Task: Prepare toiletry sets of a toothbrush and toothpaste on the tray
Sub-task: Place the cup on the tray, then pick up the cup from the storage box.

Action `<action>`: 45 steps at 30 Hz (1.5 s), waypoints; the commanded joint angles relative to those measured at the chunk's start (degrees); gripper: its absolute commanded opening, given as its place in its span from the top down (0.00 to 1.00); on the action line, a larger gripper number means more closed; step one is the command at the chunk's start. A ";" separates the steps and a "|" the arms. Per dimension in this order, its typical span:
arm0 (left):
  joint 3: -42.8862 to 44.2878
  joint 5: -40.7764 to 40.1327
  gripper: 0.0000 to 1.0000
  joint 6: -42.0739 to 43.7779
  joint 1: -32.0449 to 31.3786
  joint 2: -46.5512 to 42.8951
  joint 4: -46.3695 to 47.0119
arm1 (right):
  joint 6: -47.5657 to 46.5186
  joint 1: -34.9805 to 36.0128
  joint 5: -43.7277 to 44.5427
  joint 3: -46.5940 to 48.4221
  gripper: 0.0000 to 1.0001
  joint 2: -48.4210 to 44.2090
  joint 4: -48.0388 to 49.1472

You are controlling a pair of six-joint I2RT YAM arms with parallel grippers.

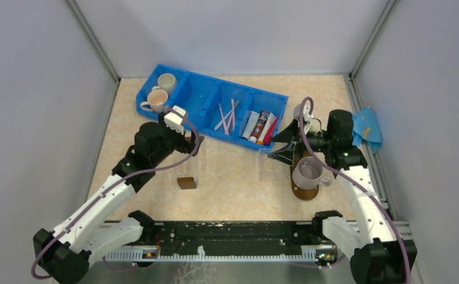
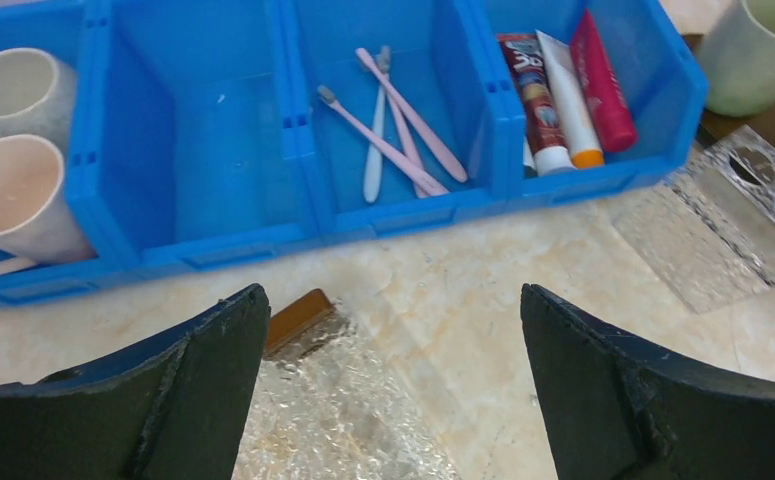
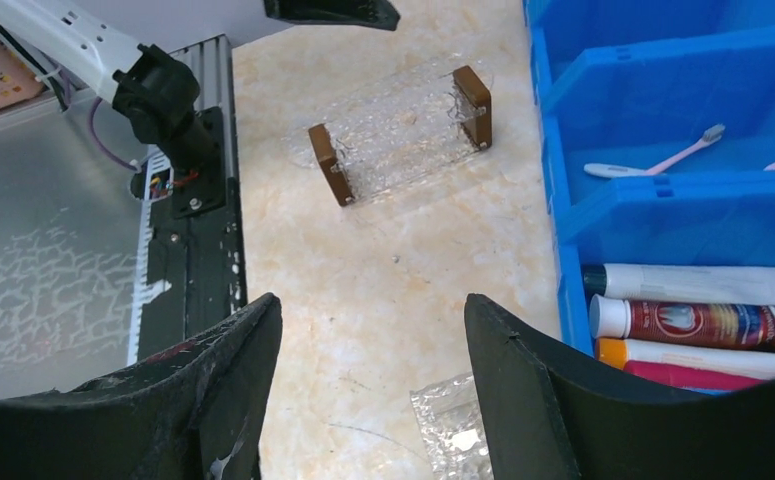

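Note:
Pink and white toothbrushes (image 1: 227,116) (image 2: 393,140) lie in the third compartment of the blue bin (image 1: 203,97). Beside them, the end compartment holds toothpaste tubes (image 1: 261,126) (image 2: 563,95) (image 3: 703,320). The dark brown tray (image 1: 305,193) lies at the right with a pale mug (image 1: 307,173) standing on it. My left gripper (image 1: 182,139) (image 2: 393,300) hangs open just in front of the bin, over a clear holder. My right gripper (image 1: 280,151) (image 3: 373,305) is open too, over bare table beside the toothpaste compartment, with nothing between its fingers.
A clear holder with brown end blocks (image 1: 186,171) (image 3: 400,135) lies mid-table, and a second clear holder (image 1: 271,168) (image 2: 733,215) lies near the tray. Two mugs (image 1: 159,94) (image 2: 13,170) fill the bin's left compartment. A blue cloth (image 1: 366,127) lies at the right wall.

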 commanded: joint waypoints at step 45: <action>52.39 -11.95 0.37 -48.99 36.85 58.46 -23.18 | 0.83 2.43 1.56 -1.42 0.33 -5.83 4.10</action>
